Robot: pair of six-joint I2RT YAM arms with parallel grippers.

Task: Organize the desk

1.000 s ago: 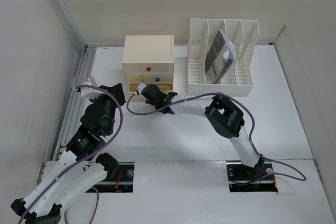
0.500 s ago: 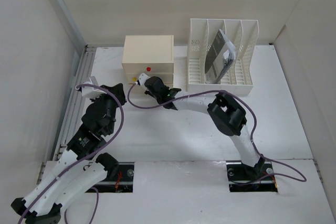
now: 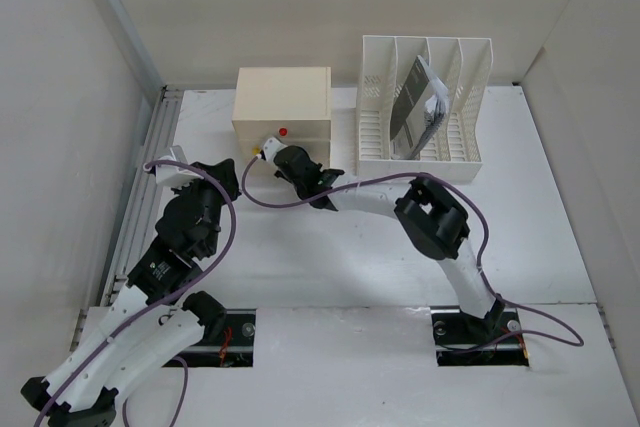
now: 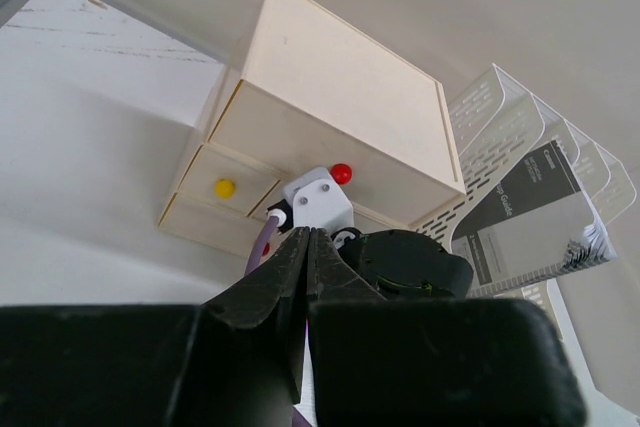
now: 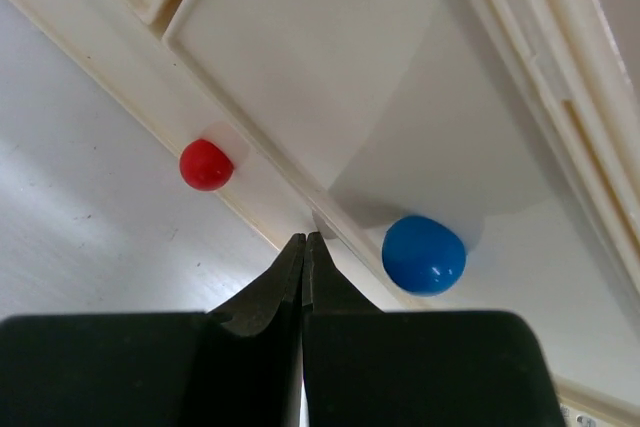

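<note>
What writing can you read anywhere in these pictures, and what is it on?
Grey booklet standing in the white file rack: white print along its cover, partly readable in the left wrist view as "Canon" and "Guide".
Cream drawer box: no text or label visible.
Nothing else carries readable writing.

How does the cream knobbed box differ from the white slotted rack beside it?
The cream box has solid walls and a closed top; the rack is slotted and open above. The box carries coloured knobs; the rack has none. The rack holds booklets; the box's contents are hidden. Both stand far back on the desk.
</note>
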